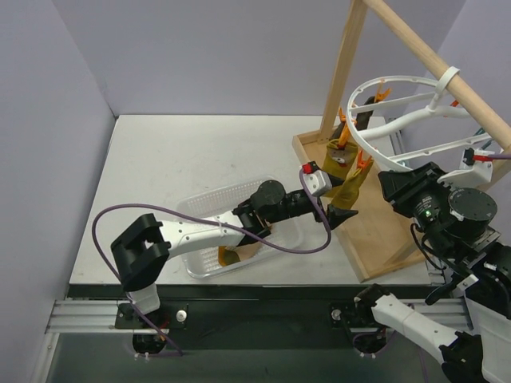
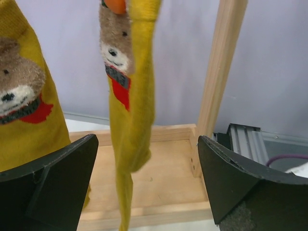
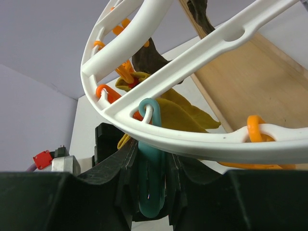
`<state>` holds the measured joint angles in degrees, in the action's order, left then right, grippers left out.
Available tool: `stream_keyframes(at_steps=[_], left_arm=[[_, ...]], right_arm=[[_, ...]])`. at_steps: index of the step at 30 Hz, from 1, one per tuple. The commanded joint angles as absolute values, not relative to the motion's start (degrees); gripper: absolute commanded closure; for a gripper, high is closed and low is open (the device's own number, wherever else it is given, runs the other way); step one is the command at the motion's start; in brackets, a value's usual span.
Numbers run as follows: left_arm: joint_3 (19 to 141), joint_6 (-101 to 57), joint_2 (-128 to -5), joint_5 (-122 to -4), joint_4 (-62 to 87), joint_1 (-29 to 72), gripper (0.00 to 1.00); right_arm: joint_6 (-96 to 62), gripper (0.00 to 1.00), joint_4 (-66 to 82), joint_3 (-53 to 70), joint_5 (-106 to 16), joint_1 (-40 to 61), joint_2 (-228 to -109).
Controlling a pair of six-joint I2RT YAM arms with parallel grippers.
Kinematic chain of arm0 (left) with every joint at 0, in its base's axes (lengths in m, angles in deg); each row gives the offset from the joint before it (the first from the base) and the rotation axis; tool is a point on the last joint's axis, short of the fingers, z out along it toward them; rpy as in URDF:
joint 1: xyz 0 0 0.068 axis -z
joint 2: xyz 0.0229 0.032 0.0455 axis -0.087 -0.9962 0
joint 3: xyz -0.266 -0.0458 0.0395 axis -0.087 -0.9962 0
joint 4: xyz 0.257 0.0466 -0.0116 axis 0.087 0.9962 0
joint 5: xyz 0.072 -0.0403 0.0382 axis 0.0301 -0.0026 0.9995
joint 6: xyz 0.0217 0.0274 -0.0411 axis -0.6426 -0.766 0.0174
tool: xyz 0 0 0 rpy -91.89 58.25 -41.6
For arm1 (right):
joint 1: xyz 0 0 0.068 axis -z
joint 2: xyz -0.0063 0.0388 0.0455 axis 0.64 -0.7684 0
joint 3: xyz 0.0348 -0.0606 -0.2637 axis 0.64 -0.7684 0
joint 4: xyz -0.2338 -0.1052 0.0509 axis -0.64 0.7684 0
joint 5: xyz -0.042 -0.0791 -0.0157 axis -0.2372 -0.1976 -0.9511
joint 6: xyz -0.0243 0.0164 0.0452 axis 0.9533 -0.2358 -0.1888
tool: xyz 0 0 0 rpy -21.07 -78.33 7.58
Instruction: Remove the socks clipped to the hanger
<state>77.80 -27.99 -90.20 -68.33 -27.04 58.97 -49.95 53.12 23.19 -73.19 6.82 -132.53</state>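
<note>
The white ring hanger (image 1: 399, 120) hangs by its hook from the wooden pole (image 1: 447, 80). Two mustard-yellow socks with bear faces (image 2: 130, 96) (image 2: 24, 110) hang from orange clips (image 2: 115, 5). A dark sock (image 1: 361, 121) hangs at the ring's far side. My left gripper (image 2: 148, 144) (image 1: 339, 214) is open, with the lower end of the middle yellow sock (image 1: 351, 187) dangling between its fingers without touching them. My right gripper (image 3: 152, 166) (image 1: 386, 177) is shut on a teal clip (image 3: 153, 187) under the ring's rim (image 3: 202, 139); a yellow sock (image 3: 183, 113) and a dark brown sock (image 3: 149, 57) hang behind it.
A clear plastic basket (image 1: 279, 239) stands on the table under the left arm, with a sock (image 1: 231, 255) lying in it. The wooden frame's upright post (image 2: 224, 67) and base board (image 2: 159, 178) stand right behind the socks. Purple walls close in on the left and at the back.
</note>
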Motion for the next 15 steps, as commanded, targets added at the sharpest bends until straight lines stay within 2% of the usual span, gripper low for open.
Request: stream_keyframes(at_steps=[1, 3, 5, 6, 7, 8, 10, 13, 15], left_arm=[[83.7, -30.7, -93.3, -66.0, -31.0, 58.9, 0.07], [84.5, -29.6, -94.1, -65.6, -30.4, 58.9, 0.18], [84.5, -28.7, -94.1, -65.7, -29.7, 58.9, 0.46], [84.2, -27.3, -94.0, -66.1, -29.6, 58.9, 0.57], [84.2, -26.7, -93.9, -66.3, -29.2, 59.0, 0.77], [84.2, -26.0, -93.6, -66.6, -28.8, 59.1, 0.86], [84.0, -24.8, -93.3, -66.8, -27.5, 59.9, 0.96], [83.3, -25.0, -91.3, -66.9, -26.1, 61.9, 0.98], [82.6, -26.6, -90.2, -66.1, -25.1, 63.3, 0.99]], right_arm=[[-49.3, 0.92, 57.7, 24.2, -69.2, 6.7, -131.7], [-49.3, 0.91, 57.7, 24.3, -69.0, 6.6, -131.4], [-49.4, 0.88, 58.1, 24.2, -68.8, 6.5, -131.1], [-49.4, 0.87, 58.1, 24.2, -68.5, 6.7, -131.0], [-49.4, 0.86, 58.5, 24.3, -68.4, 6.6, -130.9], [-49.4, 0.83, 58.8, 24.3, -68.1, 6.6, -130.8], [-49.4, 0.79, 59.8, 24.5, -67.3, 6.6, -131.2], [-48.7, 0.68, 61.8, 25.2, -65.3, 6.5, -132.5], [-48.1, 0.56, 64.2, 26.1, -64.9, 6.6, -133.1]])
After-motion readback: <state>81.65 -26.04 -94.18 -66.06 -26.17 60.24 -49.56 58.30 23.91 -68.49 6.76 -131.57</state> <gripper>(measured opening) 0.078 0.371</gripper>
